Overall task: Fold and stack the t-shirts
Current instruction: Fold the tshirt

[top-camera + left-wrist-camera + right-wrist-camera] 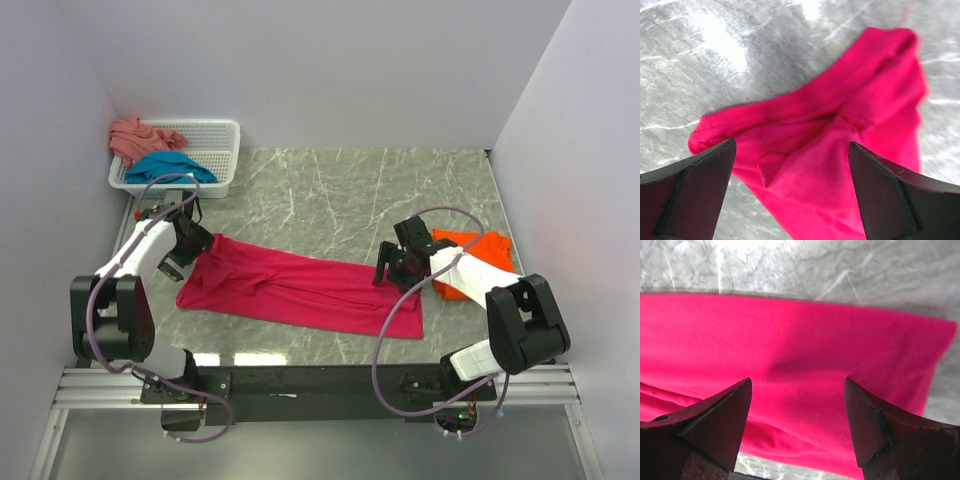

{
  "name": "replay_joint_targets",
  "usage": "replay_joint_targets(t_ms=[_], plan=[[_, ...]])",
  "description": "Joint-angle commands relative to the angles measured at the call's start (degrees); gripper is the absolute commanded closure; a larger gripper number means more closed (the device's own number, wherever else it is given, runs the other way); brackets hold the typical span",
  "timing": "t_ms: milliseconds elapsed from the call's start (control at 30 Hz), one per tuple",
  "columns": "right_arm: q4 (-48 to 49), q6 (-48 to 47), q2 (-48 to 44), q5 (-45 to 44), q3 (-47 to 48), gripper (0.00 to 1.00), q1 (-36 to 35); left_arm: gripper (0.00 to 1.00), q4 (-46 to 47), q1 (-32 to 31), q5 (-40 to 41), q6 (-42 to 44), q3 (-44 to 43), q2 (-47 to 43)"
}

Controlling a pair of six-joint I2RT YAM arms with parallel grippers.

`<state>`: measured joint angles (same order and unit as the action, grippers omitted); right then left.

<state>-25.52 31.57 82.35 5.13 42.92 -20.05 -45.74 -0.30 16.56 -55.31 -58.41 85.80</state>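
We see the magenta shirt (300,290) lying on the marble surface (350,190) as a long, narrow strip. It runs from the left arm across to the right arm and slants slightly toward the near edge on the right. Its left end is bunched and creased, with a hemmed edge and some overlapping folds showing in the left wrist view. Its right end lies smoother and flatter, ending in a fairly straight edge. The left pincer (792,146) is over that bunched left end with its fingers spread wide and nothing held, the cloth visible in the gap between them. The right pincer (797,384) is over the right part of the strip, also spread wide and holding nothing, with smooth magenta cloth filling most of its view. We cannot tell whether either pincer touches the cloth. The orange shirt (492,244) lies folded on the surface at the far right, just beside the magenta one, partly hidden under the right arm. The white mesh basket (222,150) sits in the far left corner, well apart from both. In it the teal shirt (168,168) lies heaped toward the near side, and the salmon shirt (135,138) is behind it, draped over the basket's far left rim.
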Motion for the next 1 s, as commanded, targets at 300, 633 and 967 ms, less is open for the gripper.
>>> replay_joint_targets(t_ms=[300,633,967], plan=[[2.1,-2.7,-1.1,3.8,3.3,0.19,-0.5,0.01,8.4,-6.9,-15.0,2.6,0.0,-2.6],[4.2,-1.7,4.1,4.6,1.3,0.19,-1.2,0.01,14.4,-9.8,-17.1,3.9,1.1,15.0],[1.6,-1.1,-2.8,9.6,-9.3,0.19,-6.7,0.01,10.3,-19.2,-14.8,7.8,-26.4,35.4]])
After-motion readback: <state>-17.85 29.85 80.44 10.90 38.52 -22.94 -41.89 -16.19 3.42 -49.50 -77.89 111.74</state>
